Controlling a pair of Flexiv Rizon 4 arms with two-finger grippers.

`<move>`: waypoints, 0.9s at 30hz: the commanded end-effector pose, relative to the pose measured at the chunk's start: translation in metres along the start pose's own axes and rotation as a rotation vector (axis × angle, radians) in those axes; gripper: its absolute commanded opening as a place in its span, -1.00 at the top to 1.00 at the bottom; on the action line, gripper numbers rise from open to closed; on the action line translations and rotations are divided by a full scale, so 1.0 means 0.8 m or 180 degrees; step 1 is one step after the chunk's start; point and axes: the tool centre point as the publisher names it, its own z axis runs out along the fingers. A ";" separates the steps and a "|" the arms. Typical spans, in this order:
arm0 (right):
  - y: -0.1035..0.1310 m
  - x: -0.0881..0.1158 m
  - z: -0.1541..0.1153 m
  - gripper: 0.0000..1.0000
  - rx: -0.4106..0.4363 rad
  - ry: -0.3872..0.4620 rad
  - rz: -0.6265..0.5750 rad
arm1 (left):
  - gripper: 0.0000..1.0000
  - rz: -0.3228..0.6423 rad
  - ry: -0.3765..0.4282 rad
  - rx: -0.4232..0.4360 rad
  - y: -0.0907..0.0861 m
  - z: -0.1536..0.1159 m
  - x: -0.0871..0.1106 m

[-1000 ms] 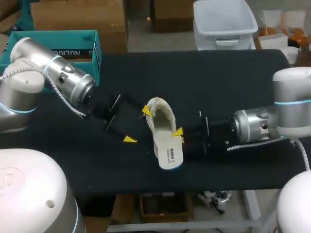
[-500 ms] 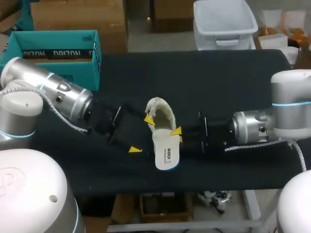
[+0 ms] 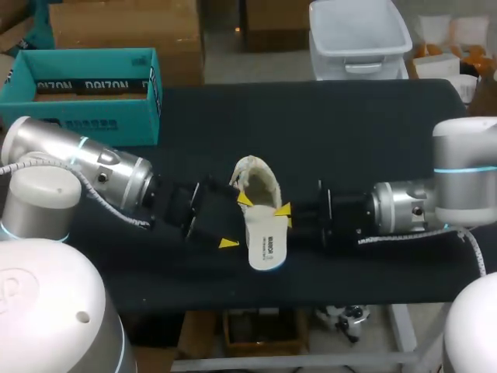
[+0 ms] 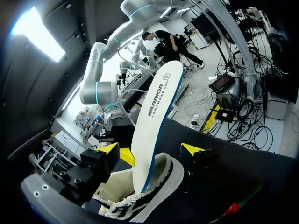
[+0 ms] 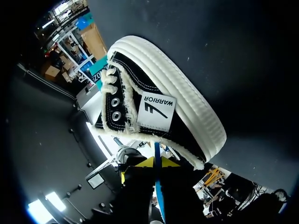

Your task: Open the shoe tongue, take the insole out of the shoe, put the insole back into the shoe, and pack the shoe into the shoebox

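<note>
Insole (image 3: 264, 247): one end down inside the shoe (image 3: 256, 180), the rest sticking out of the opening. Pinched thin-edge-on between the fingers of the right gripper (image 5: 154, 163), closed narrow on it. Shoe on the black table (image 3: 373, 132), just ahead of that gripper. Left gripper (image 3: 237, 221) spread wide, both yellow tips at the left side of shoe and insole; cannot tell whether touching. Teal shoebox (image 3: 85, 124) well behind the left gripper, apart from both.
</note>
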 end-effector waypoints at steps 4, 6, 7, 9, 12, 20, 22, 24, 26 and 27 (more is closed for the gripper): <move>0.013 -0.001 -0.002 1.00 0.0020 0.0062 -0.0009 | -0.43 -0.0051 -0.0128 -0.0117 0.016 0.013 0.008; 0.016 0.000 0.000 1.00 0.0023 0.0074 -0.0019 | -0.39 -0.0079 -0.0180 -0.0133 0.024 0.013 0.008; 0.018 0.001 0.001 1.00 0.0027 0.0077 -0.0022 | -0.39 -0.0087 -0.0216 -0.0175 0.028 0.015 0.007; 0.021 0.001 0.002 1.00 0.0038 0.0082 -0.0020 | -0.35 -0.0090 -0.0228 -0.0153 0.033 0.016 0.007; 0.025 0.002 0.002 1.00 0.0047 0.0083 -0.0013 | -0.29 -0.0109 -0.0281 -0.0151 0.039 0.019 0.005; 0.025 0.002 0.001 1.00 0.0044 0.0086 -0.0002 | 0.73 -0.0093 -0.0355 -0.0125 0.043 0.020 0.003; 0.025 0.002 0.001 1.00 0.0041 0.0090 -0.0001 | 0.79 -0.0099 -0.0345 -0.0112 0.046 0.023 0.002; 0.026 0.001 0.001 1.00 0.0043 0.0094 0.0002 | 0.80 -0.0107 -0.0338 -0.0107 0.047 0.026 0.003; 0.027 0.001 0.002 1.00 0.0046 0.0096 0.0004 | 0.79 -0.0111 -0.0336 -0.0103 0.048 0.028 0.003; 0.028 0.001 0.002 1.00 0.0051 0.0097 0.0006 | 0.78 -0.0110 -0.0337 -0.0103 0.050 0.029 0.004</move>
